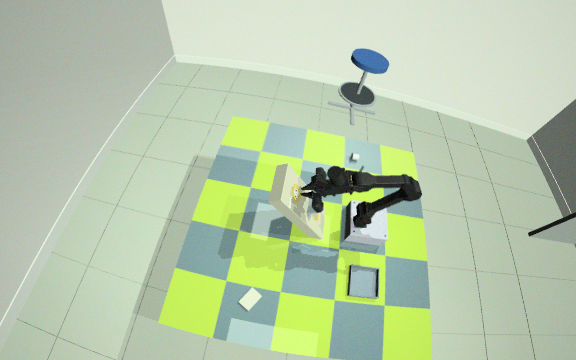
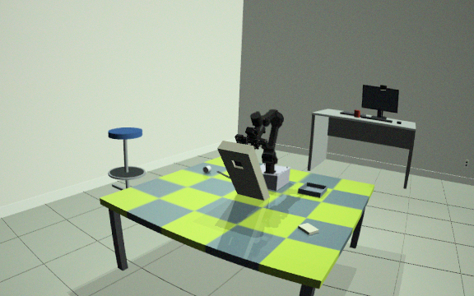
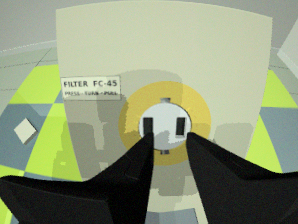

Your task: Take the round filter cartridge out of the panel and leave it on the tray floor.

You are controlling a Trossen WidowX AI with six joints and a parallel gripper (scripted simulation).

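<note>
The round white cartridge (image 1: pixel 296 192) (image 3: pixel 165 120) sits in the leaning cream service panel (image 1: pixel 280 185) (image 2: pixel 247 177) (image 3: pixel 225 50), inside an orange ring. Its two dark slots stand upright side by side in the wrist view, with small notches above and below the face. My gripper (image 1: pixel 304 191) (image 3: pixel 170 138) is partly open and empty, its fingertips in front of the cartridge's lower part, roughly as far apart as the slots. Whether they touch the face cannot be told. In the exterior view the panel hides the fingertips. The dark-rimmed tray (image 1: pixel 378 282) (image 2: pixel 309 193) is empty.
The arm's pale base box (image 1: pixel 375 227) (image 2: pixel 278 179) stands between panel and tray. A small white cylinder (image 1: pixel 355 157) (image 2: pixel 207 169) and a thin rod (image 2: pixel 223 174) lie beyond the panel. A flat cream block (image 1: pixel 250 298) (image 2: pixel 308 228) (image 3: pixel 25 131) lies on the opposite side.
</note>
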